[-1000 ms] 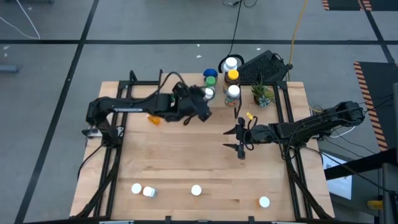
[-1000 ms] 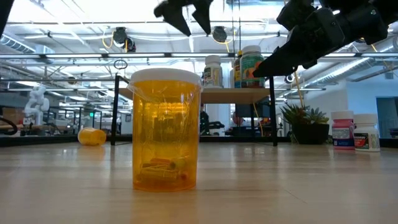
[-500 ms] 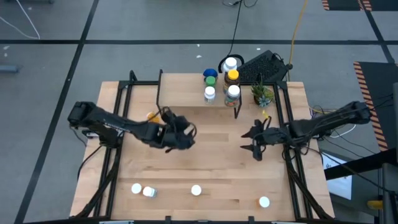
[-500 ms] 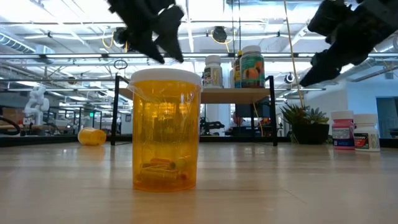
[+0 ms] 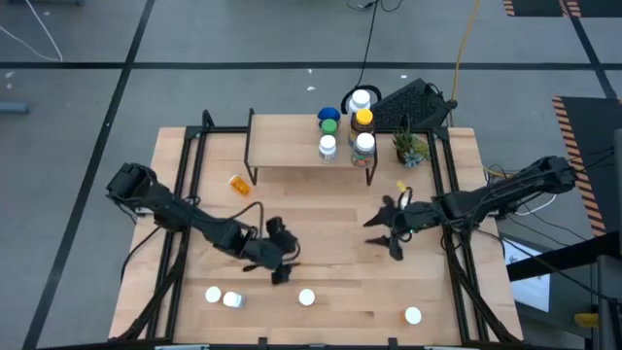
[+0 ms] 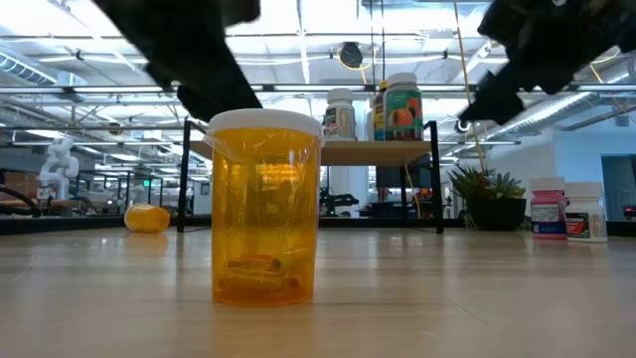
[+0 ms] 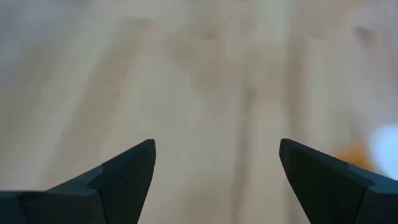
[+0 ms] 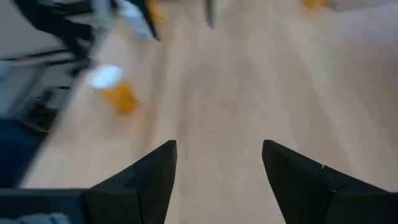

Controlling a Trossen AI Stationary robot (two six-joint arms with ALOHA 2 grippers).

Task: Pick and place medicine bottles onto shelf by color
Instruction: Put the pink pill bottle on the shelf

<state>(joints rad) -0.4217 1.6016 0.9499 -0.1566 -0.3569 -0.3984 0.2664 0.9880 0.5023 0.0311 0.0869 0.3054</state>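
Observation:
The shelf (image 5: 292,146) stands at the table's far side. Several medicine bottles (image 5: 328,146) (image 6: 402,107) are grouped upright on its right end. An orange bottle (image 5: 238,183) lies on its side on the table near the shelf's left legs. Several white-capped bottles (image 5: 306,297) stand along the near edge; one of them is the orange one (image 6: 263,204) that fills the low view. My left gripper (image 5: 280,262) (image 7: 214,162) is open over bare wood, just beyond the near bottles. My right gripper (image 5: 382,236) (image 8: 217,162) is open right of centre. Neither holds anything.
A small potted plant (image 5: 408,148) stands right of the shelf. Behind it a dark keyboard (image 5: 413,102) overhangs the far edge. A pink bottle and a white bottle (image 6: 566,211) show at the right in the low view. Bare wood lies between the shelf and the near row.
My left gripper has swung away from the bottles on the shelf toward the table's near edge and has come down but is still well above the tabletop. My right gripper has shifted slightly toward the right edge and turned. The bottles have stayed in place.

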